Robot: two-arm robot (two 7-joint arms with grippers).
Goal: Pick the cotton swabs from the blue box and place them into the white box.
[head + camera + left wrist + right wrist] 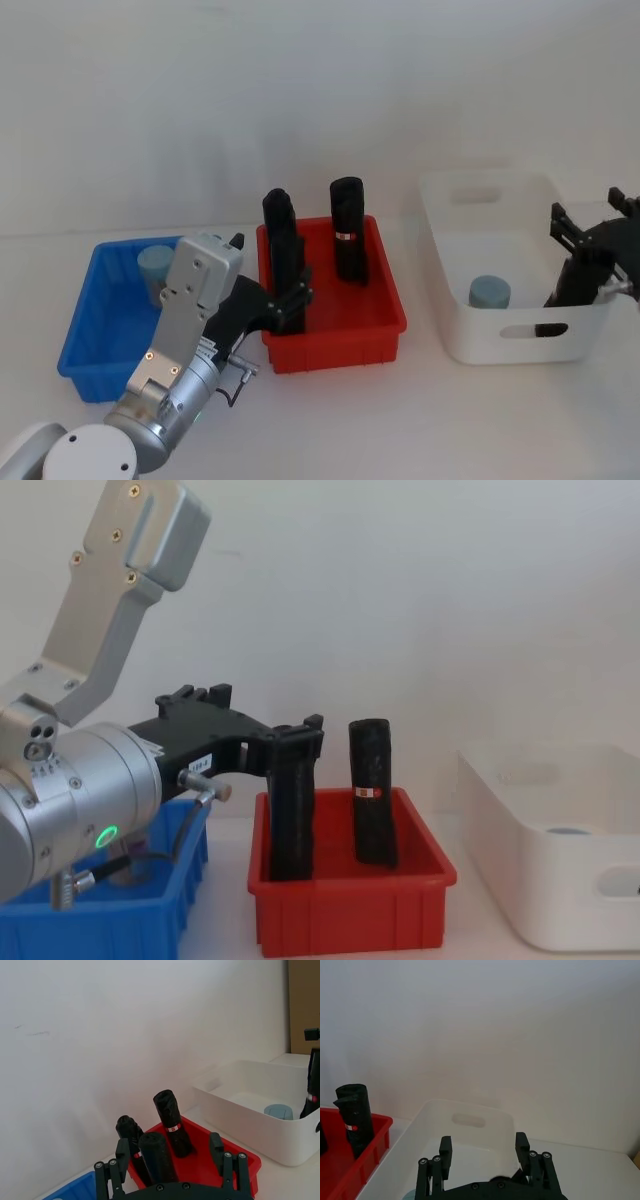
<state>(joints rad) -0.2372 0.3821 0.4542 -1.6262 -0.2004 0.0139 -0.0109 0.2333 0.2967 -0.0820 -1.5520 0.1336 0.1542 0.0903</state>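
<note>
A white table (pixel 330 420) is seen under three bins set in a row. The white box (pixel 455 345), the largest and deepest of them, stands on the robot's right, and one tub of cotton swabs (pixel 490 292) with a light blue lid is seen resting on its floor, toward the near side. The red bin (pixel 335 350) is placed in the middle, between the other two, and three tall black objects (pixel 347 240) are stood upright in it, two close together at its left side and one farther back. The blue box (pixel 90 350) is set on the robot's left, just beside the red bin, and a second tub of cotton swabs (pixel 154 264) is seen at its far end. The left arm is stretched forward over the near right part of the blue box, and the left gripper (pixel 173 1152) is held above the left part of the red bin, its fingers spread wide with nothing between them. The right gripper (pixel 482 1152) is positioned above the right part of the white box, raised to the right of the tub lying there and clear of it; its fingers are likewise spread wide and nothing is gripped.
</note>
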